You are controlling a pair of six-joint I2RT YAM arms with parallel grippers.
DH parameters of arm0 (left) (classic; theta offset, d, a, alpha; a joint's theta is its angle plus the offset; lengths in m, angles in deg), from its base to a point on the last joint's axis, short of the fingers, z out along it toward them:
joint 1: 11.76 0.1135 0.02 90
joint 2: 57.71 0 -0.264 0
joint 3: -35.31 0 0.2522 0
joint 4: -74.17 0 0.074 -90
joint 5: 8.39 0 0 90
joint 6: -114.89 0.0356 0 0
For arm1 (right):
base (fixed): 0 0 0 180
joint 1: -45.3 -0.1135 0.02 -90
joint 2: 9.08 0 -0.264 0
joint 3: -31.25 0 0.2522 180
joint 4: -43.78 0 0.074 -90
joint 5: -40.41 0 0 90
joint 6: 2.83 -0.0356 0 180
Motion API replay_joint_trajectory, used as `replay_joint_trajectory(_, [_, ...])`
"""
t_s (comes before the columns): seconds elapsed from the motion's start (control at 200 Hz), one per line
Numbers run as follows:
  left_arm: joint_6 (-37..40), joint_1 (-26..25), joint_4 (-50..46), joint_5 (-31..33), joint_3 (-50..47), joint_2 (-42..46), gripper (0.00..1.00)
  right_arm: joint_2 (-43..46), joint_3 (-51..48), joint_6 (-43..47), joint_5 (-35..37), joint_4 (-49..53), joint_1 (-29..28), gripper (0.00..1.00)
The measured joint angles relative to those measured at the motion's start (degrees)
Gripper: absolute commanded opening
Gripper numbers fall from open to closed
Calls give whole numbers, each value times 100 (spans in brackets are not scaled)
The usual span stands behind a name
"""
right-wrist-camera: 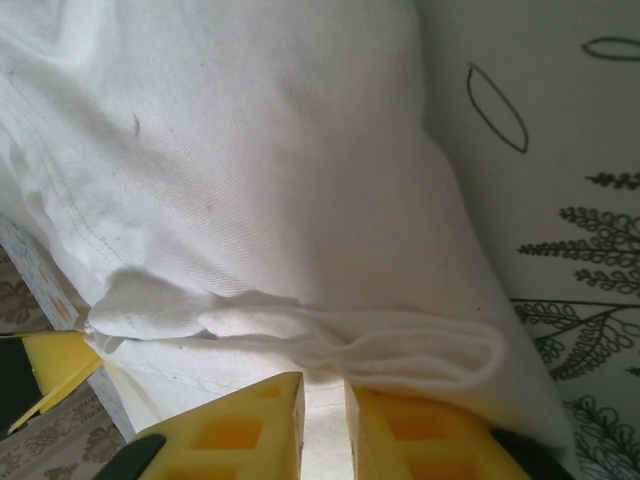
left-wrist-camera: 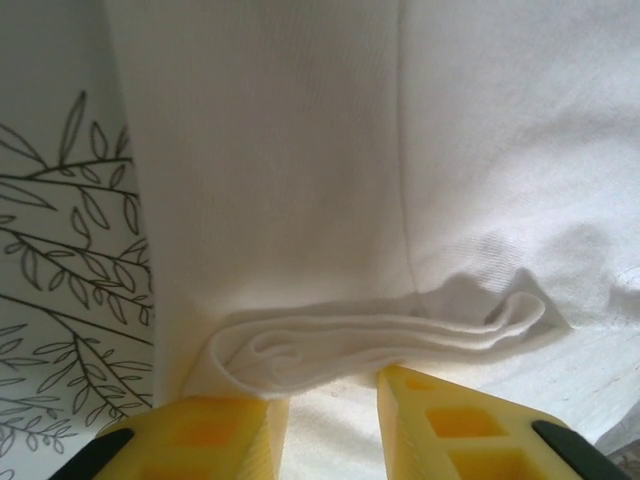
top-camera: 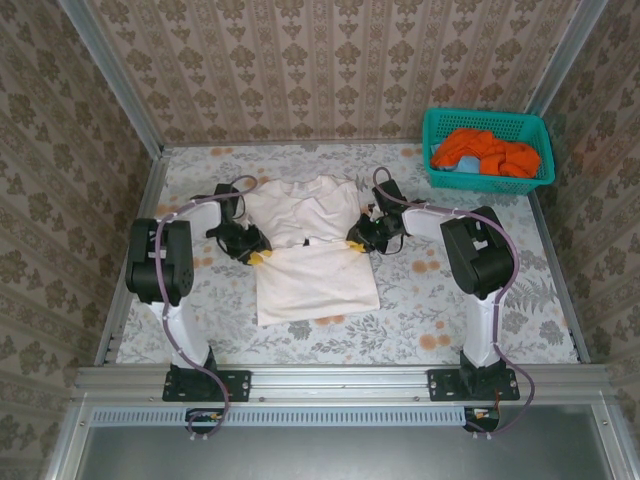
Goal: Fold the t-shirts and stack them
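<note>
cream t-shirt (top-camera: 315,270) half-folded, R claw (right-wrist-camera: 325,386) pinching its edge fold, L claw (left-wrist-camera: 333,388) at fold, grip unclear

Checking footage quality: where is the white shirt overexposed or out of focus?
Top view: evenly lit, shirt bright but sharp. Left wrist: cloth washed out upper right, soft shadow under the fold. Right wrist: weave sharp, left side shaded.

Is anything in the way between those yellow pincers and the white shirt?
Nothing visible does. The left pincer and the right pincer each sit right at a folded edge of the cream shirt, with cloth showing in the gap between the fingers. The teal basket stands apart, far right.
</note>
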Motion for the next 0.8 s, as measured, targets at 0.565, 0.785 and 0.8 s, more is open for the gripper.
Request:
replay_joint_trajectory(0.565, [-153, 461, -219, 262, 380, 1161, 80, 1738, -426, -61, 238, -267, 195, 74])
replay_joint_trajectory(0.785, [-177, 743, -570, 234, -444, 2127, 71, 2487, -1624, 293, 258, 79, 223, 72])
replay_joint_trajectory(0.8, [-170, 734, -608, 238, -520, 2159, 70, 2514, -1700, 315, 258, 140, 216, 72])
